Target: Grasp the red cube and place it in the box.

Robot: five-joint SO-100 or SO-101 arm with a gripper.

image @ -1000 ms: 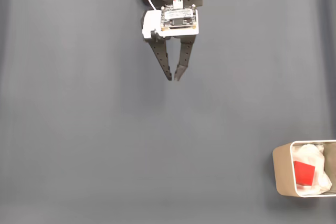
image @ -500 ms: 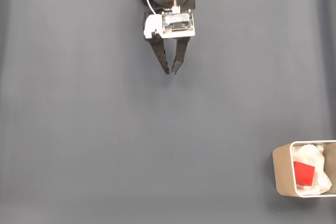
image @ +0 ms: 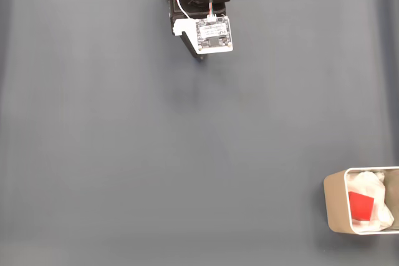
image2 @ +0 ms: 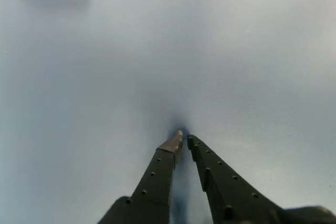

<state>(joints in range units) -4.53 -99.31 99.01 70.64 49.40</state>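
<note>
Fixed view: red cube (image: 361, 206) lies skewed in box (image: 334, 204); gripper (image2: 184, 139) closed, empty.

A dark grey matte desk (image: 156, 154) is spreading across the fixed view, its surface plain and even from edge to edge. The box (image: 335, 207) is sitting directly on it at the lower right corner of that view, partly cut off by the right edge. In the wrist view the same grey desk (image2: 79, 103) is showing blurred, with a soft dark shadow lying on it.
</note>
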